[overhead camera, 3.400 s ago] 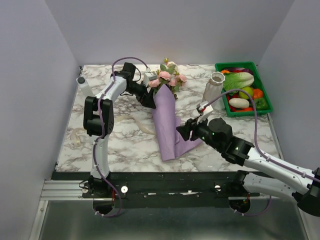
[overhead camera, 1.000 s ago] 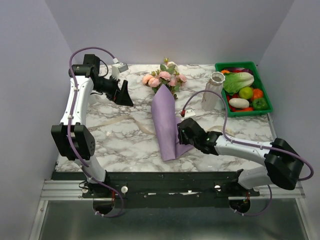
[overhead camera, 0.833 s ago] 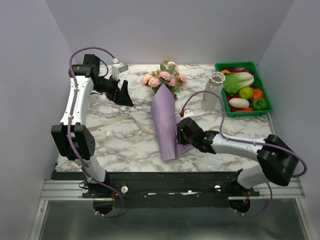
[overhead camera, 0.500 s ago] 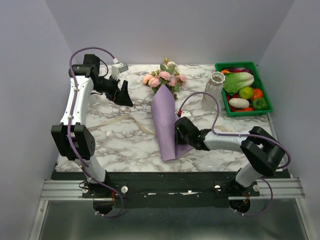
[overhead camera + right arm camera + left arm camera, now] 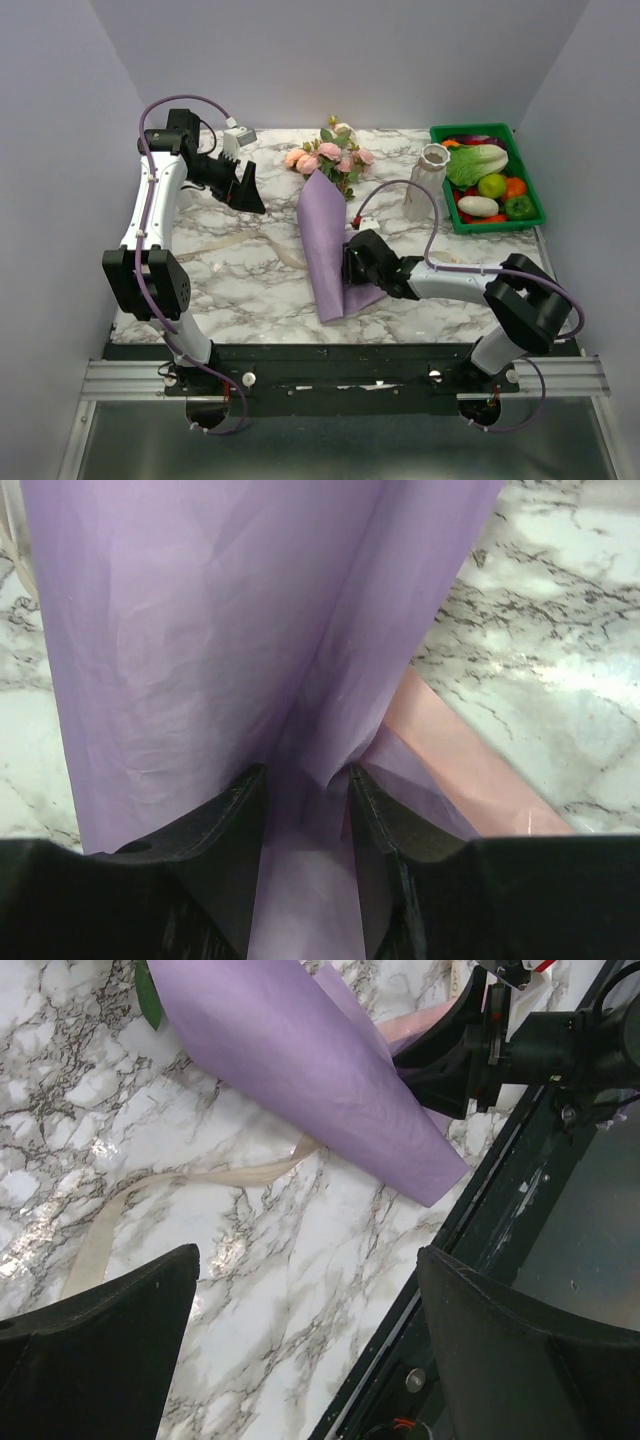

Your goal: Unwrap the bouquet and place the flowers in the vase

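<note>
Low, right gripper (image 5: 305, 785) at bouquet (image 5: 322, 240) wrap (left gripper (image 5: 248, 196) raised, agape)

One bouquet (image 5: 322, 235), one vase (image 5: 428, 175) — one tray (image 5: 470, 128)

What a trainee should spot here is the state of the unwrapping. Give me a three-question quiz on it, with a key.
1. True or false: the flowers already stand in the vase.
2. Pick one: the right gripper has what between its fingers? A) nothing B) lilac paper C) the vase
3. Short answer: which gripper is open wide and holds nothing?

Key:
1. False. They lie on the table, stems inside the paper.
2. B
3. The left gripper.
</note>
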You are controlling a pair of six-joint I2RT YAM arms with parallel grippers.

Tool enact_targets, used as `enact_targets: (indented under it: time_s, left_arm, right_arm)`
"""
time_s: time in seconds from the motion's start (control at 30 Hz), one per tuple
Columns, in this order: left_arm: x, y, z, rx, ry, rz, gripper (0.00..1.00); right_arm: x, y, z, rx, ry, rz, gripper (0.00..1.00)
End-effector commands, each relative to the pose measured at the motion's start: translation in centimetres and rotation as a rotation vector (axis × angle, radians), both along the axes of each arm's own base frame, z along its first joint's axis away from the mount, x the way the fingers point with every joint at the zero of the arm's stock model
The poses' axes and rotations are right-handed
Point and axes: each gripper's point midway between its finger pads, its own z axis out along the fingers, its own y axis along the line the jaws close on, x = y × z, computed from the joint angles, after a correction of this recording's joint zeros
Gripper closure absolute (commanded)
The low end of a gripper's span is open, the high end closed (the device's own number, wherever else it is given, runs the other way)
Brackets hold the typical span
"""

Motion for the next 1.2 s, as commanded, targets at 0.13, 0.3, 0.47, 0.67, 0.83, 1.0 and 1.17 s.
enact_targets:
  time_s: [0.13, 0.3, 0.47, 0.67, 0.83, 1.0, 1.17]
  left_arm:
    - [-1.9, 0.3, 0.5, 0.015, 0.027, 0.015, 0.01]
    - [-2.2, 0.8, -2.1, 0.042, 0.047, 0.036, 0.01]
    - [-4.2, 1.3, -7.0, 0.082, 0.130, 0.039, 0.01]
    - [-6.2, 0.5, -8.8, 0.053, 0.159, 0.011, 0.01]
    - [-5.6, 0.2, -9.4, 0.050, 0.142, 0.019, 0.01]
    - [-4.9, -1.1, -9.3, 0.056, 0.117, -0.017, 0.01]
    - [-3.9, -1.6, -10.2, 0.077, 0.071, -0.030, 0.01]
  right_arm:
    - [1.4, 3.4, 3.7, -0.003, -0.117, 0.056, 0.54]
    - [2.1, 4.8, 4.3, -0.014, -0.132, 0.077, 0.54]
    - [2.5, 6.7, 3.7, 0.003, -0.101, 0.103, 0.53]
    - [2.2, 6.3, 2.8, -0.002, -0.066, 0.078, 0.52]
    - [0.7, 3.3, 3.1, 0.009, -0.060, 0.012, 0.48]
    - [1.1, 0.6, 2.6, 0.022, -0.038, -0.074, 0.47]
    - [1.5, 0.7, 3.6, 0.055, -0.040, -0.046, 0.47]
